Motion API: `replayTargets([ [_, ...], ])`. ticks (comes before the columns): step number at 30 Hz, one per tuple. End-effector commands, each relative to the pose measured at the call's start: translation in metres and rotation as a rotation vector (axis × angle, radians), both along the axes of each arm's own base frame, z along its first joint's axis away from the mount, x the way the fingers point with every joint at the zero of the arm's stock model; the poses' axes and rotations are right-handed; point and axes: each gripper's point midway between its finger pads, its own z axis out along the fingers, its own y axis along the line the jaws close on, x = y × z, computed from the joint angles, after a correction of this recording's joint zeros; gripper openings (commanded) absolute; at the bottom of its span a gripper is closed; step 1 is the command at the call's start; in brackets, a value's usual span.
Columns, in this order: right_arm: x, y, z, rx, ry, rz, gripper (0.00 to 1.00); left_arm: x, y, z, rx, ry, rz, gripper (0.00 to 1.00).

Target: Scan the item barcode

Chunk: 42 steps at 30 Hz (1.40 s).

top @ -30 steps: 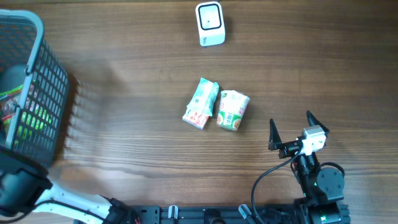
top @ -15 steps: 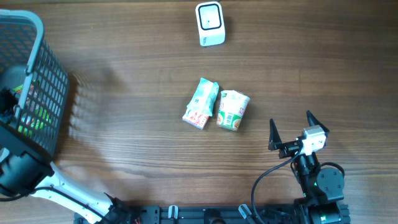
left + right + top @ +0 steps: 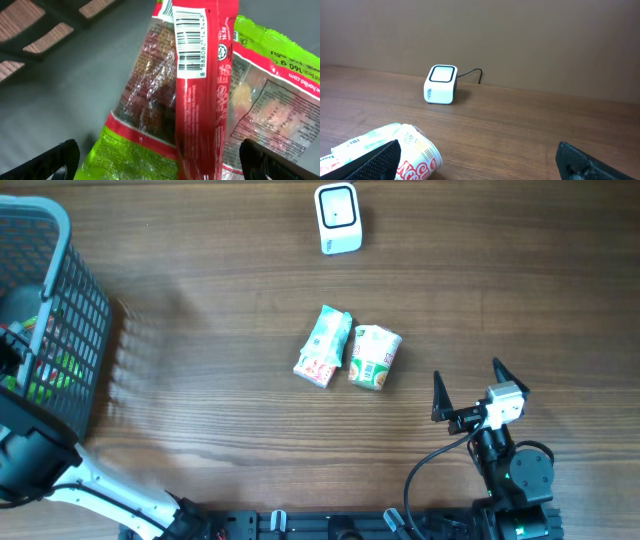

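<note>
Red snack packet (image 3: 202, 100) lies in our nine-o'clock basket (image 3: 85, 310), left gripper (image 3: 162, 155) spread open over it; we reckon noodle cup (image 3: 375, 357) and pouch (image 3: 323, 345) await the twelve-o'clock scanner (image 3: 337, 218).

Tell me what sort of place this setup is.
Likely a mock shop checkout on a wooden table: a white barcode scanner stands at the far side, a cup noodle and a snack packet lie mid-table, and a grey shopping basket holds bagged sweets.

Underfoot: dark brown wood-grain table (image 3: 200, 410), matte, faintly streaked. Plain beige wall (image 3: 530, 40) rises at its far edge. Light even.
</note>
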Motion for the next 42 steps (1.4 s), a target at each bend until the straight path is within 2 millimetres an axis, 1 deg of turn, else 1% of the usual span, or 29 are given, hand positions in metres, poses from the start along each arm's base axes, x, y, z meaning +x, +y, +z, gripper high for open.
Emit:
replayTargets([
  [1, 0.0, 0.0, 0.001, 0.0, -0.007, 0.002, 1.0, 0.004, -0.001, -0.022, -0.032, 0.014, -0.032, 1.0],
  [3, 0.0, 0.0, 0.001, 0.0, -0.007, 0.002, 1.0, 0.006, 0.0, -0.033, -0.041, 0.016, -0.033, 1.0],
  [5, 0.0, 0.0, 0.001, 0.0, -0.007, 0.002, 1.0, 0.008, -0.007, -0.05, -0.089, 0.013, -0.042, 1.0],
  [7, 0.0, 0.0, 0.001, 0.0, -0.007, 0.002, 1.0, 0.003, -0.011, -0.065, -0.122, 0.041, -0.041, 0.97],
  [8, 0.0, 0.0, 0.001, 0.0, -0.007, 0.002, 1.0, 0.001, -0.017, -0.073, -0.151, 0.053, -0.043, 0.73],
  [9, 0.0, 0.0, 0.001, 0.0, -0.007, 0.002, 1.0, 0.001, -0.02, -0.075, -0.166, 0.053, -0.045, 0.35],
  [10, 0.0, 0.0, 0.001, 0.0, -0.007, 0.002, 0.99, 0.001, -0.021, -0.075, -0.172, 0.052, -0.046, 0.2],
  [11, 0.0, 0.0, 0.001, 0.0, -0.007, 0.002, 1.0, 0.001, -0.022, -0.075, -0.178, 0.051, -0.048, 0.07],
  [12, 0.0, 0.0, 0.001, 0.0, -0.007, 0.002, 1.0, 0.0, -0.023, -0.075, -0.182, 0.053, -0.047, 0.04],
  [14, 0.0, 0.0, 0.001, 0.0, -0.007, 0.002, 1.0, -0.001, -0.024, -0.074, -0.186, 0.057, -0.047, 0.04],
  [15, 0.0, 0.0, 0.001, 0.0, -0.007, 0.002, 1.0, 0.0, -0.024, -0.066, -0.178, 0.05, -0.047, 0.04],
  [16, 0.0, 0.0, 0.001, 0.0, -0.007, 0.002, 1.0, 0.003, -0.021, -0.052, -0.153, 0.029, -0.049, 0.04],
  [17, 0.0, 0.0, 0.001, 0.0, -0.007, 0.002, 1.0, 0.007, -0.016, -0.031, -0.116, -0.004, -0.044, 0.04],
  [19, 0.0, 0.0, 0.001, 0.0, -0.007, 0.002, 1.0, 0.02, -0.004, 0.047, 0.005, -0.129, -0.005, 0.04],
  [20, 0.0, 0.0, 0.001, 0.0, -0.007, 0.002, 1.0, 0.025, -0.004, 0.091, 0.069, -0.197, 0.005, 0.04],
  [22, 0.0, 0.0, 0.001, 0.0, -0.007, 0.002, 1.0, 0.029, -0.016, 0.201, 0.239, -0.38, 0.003, 0.04],
  [24, 0.0, 0.0, 0.001, 0.0, -0.007, 0.002, 1.0, 0.021, -0.035, 0.281, 0.346, -0.534, 0.038, 0.04],
  [25, 0.0, 0.0, 0.001, 0.0, -0.007, 0.002, 1.0, 0.015, -0.047, 0.311, 0.379, -0.601, 0.049, 0.04],
  [26, 0.0, 0.0, 0.001, 0.0, -0.007, 0.002, 1.0, 0.006, -0.065, 0.345, 0.403, -0.684, 0.068, 0.04],
  [27, 0.0, 0.0, 0.001, 0.0, -0.007, 0.002, 1.0, -0.004, -0.098, 0.374, 0.396, -0.762, 0.063, 0.04],
  [28, 0.0, 0.0, 0.001, 0.0, -0.007, 0.002, 1.0, -0.006, -0.124, 0.384, 0.373, -0.791, 0.027, 0.04],
  [29, 0.0, 0.0, 0.001, 0.0, -0.007, 0.002, 1.0, -0.005, -0.153, 0.387, 0.334, -0.801, -0.036, 0.04],
  [30, 0.0, 0.0, 0.001, 0.0, -0.007, 0.002, 1.0, 0.002, -0.191, 0.383, 0.273, -0.791, -0.125, 0.04],
  [33, 0.0, 0.0, 0.001, 0.0, -0.007, 0.002, 1.0, 0.023, -0.276, 0.345, 0.117, -0.67, -0.364, 0.04],
  [34, 0.0, 0.0, 0.001, 0.0, -0.007, 0.002, 1.0, 0.033, -0.311, 0.32, 0.047, -0.593, -0.461, 0.04],
  [36, 0.0, 0.0, 0.001, 0.0, -0.007, 0.002, 1.0, 0.047, -0.357, 0.274, -0.035, -0.457, -0.58, 0.04],
  [38, 0.0, 0.0, 0.001, 0.0, -0.007, 0.002, 1.0, 0.06, -0.407, 0.195, -0.128, -0.244, -0.703, 0.04],
  [41, 0.0, 0.0, 0.001, 0.0, -0.007, 0.002, 1.0, 0.065, -0.449, 0.099, -0.192, -0.02, -0.791, 0.04],
  [42, 0.0, 0.0, 0.001, 0.0, -0.007, 0.002, 1.0, 0.065, -0.456, 0.08, -0.202, 0.021, -0.804, 0.04],
])
